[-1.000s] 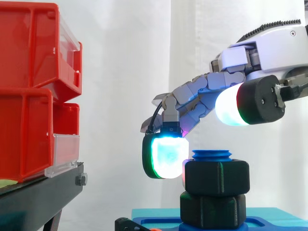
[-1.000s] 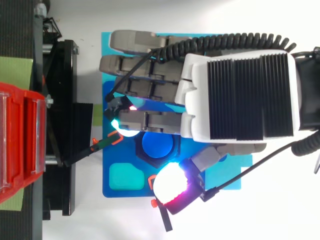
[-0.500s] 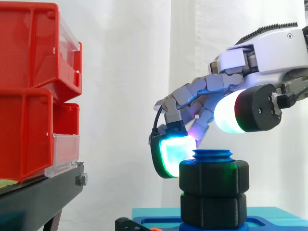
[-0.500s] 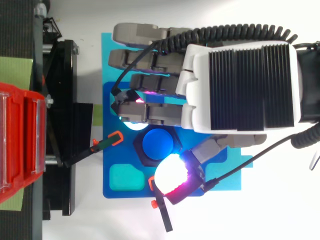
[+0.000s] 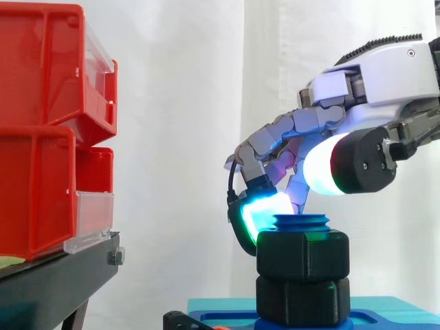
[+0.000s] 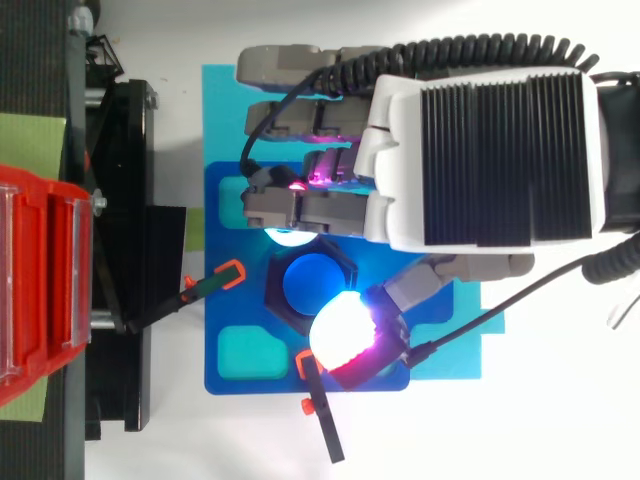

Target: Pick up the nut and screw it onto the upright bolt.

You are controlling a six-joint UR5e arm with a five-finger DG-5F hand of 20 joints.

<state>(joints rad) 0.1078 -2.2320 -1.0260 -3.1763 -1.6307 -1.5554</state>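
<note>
While I am watching from the remote desk, I am logging these items.

- Nut (image 5: 302,254): one, black and six-sided. It is sitting level around the upright bolt (image 5: 301,221), with the bolt's blue top showing just above it. From above, the nut (image 6: 312,285) is ringing the bolt near the middle of the base plate.
- Hand (image 5: 375,75): one, reaching in from the right edge of the side view and arching over the nut and bolt. The nut is lying below it and toward its left end. From above, the hand (image 6: 490,150) is covering the far half of the plate. I cannot tell whether it is gripping the nut.
- Black hex collar (image 5: 302,300): one, sitting directly under the nut and touching it, at the bolt's foot.
- Base plate (image 6: 225,385): one, blue, carrying the bolt. One teal recess (image 6: 250,352) is lying by its near left corner in the top view.
- Red bins (image 5: 41,69): two, stacked on the black stand (image 5: 62,278), well apart from the plate.
</note>
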